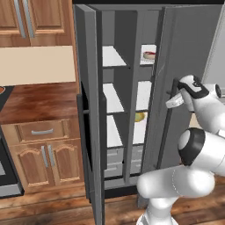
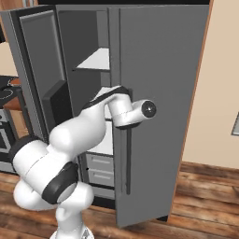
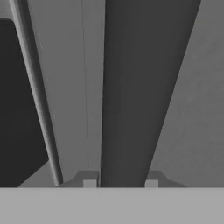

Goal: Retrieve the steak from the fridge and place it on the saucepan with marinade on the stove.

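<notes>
The grey fridge (image 1: 90, 88) stands with both doors swung open. The steak (image 1: 149, 55), red with a pale rim, lies on the top white shelf at the right. My gripper (image 3: 120, 181) is shut on the long dark handle (image 3: 131, 87) of the right door (image 2: 158, 70), and the bar runs up between the two fingertips. In the left base view the hand (image 1: 186, 92) sits against that handle (image 1: 171, 118) at mid height. A sliver of the reddish saucepan (image 1: 1, 91) shows at the far left edge, and part of the black stove (image 2: 7, 93) lies left of the fridge.
A small yellowish round food item (image 1: 139, 117) rests on the lowest shelf. Grey drawers (image 1: 115, 160) fill the fridge bottom. A wooden counter with cabinets (image 1: 41, 149) stands left of the fridge, upper cabinets (image 1: 30, 22) above it. A beige wall (image 2: 214, 93) is on the right.
</notes>
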